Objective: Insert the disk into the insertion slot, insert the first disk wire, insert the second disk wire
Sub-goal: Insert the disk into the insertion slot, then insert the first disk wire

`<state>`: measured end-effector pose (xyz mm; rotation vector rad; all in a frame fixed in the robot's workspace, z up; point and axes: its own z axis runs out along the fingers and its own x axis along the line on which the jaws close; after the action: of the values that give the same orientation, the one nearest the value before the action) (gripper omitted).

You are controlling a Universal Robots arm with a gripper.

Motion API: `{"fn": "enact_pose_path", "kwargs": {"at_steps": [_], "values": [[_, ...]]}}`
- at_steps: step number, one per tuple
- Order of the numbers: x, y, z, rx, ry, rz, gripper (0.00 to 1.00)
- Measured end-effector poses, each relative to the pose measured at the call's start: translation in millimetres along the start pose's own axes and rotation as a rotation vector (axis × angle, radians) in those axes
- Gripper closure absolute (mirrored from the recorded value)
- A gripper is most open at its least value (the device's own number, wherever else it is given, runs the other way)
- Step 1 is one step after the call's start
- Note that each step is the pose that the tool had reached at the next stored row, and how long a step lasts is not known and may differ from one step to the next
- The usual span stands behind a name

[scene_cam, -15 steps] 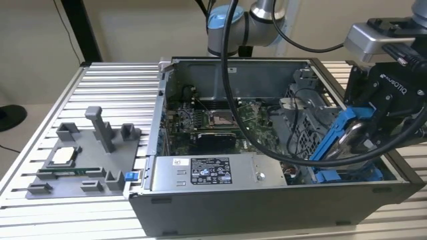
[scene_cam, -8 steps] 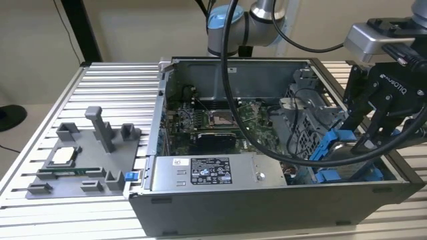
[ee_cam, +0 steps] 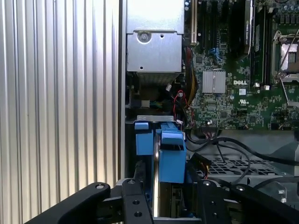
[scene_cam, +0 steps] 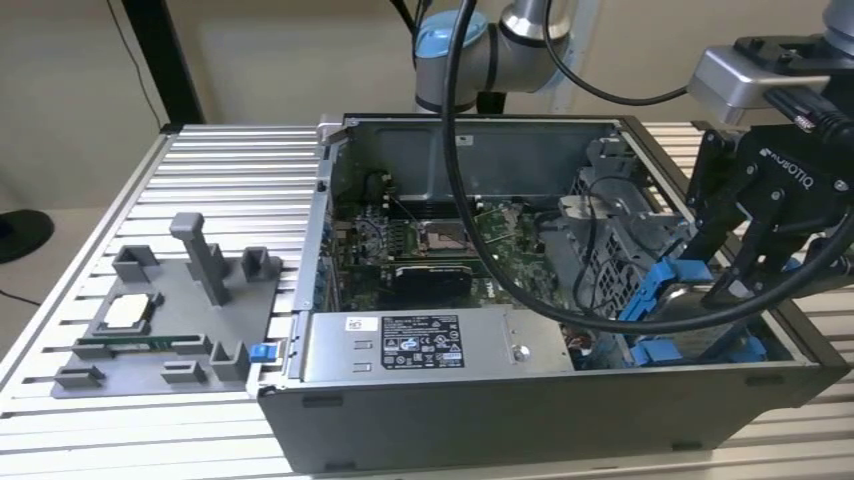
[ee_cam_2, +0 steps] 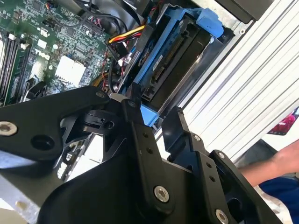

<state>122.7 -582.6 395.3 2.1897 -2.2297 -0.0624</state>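
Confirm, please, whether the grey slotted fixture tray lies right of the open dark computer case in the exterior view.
No: the exterior view shows the grey slotted fixture tray lying left of the open dark computer case, not right.

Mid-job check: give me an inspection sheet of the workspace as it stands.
Surface: ribbed aluminium table carrying the open computer case.
Job's things: the disk, in its blue carrier, stands at the insertion slot; I cannot tell how deep it sits.
Clutter: grey fixture tray on the table, to the exterior view's left of the case.
Grippers: gripper right at the disk's carrier.
Cables: black robot cables hang across the case; red and yellow wires run beside the disk.
Surroundings: a person's arm beyond the table edge.
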Motion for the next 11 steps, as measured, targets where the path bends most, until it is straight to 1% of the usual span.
{"fn": "enact_pose_path", "kwargs": {"at_steps": [3,4,9,11], "values": [[0.0,0.0,-0.1,0.0,-0.0001,0.0,1.0],[0.0,0.0,-0.1,0.0,-0.0002,0.0,0.0],[0.0,0.1,-1.8,0.0,-0.0028,0.0,0.0],[-0.4,0.0,-2.0,-0.0001,-0.0028,0.0,0.0]]}}
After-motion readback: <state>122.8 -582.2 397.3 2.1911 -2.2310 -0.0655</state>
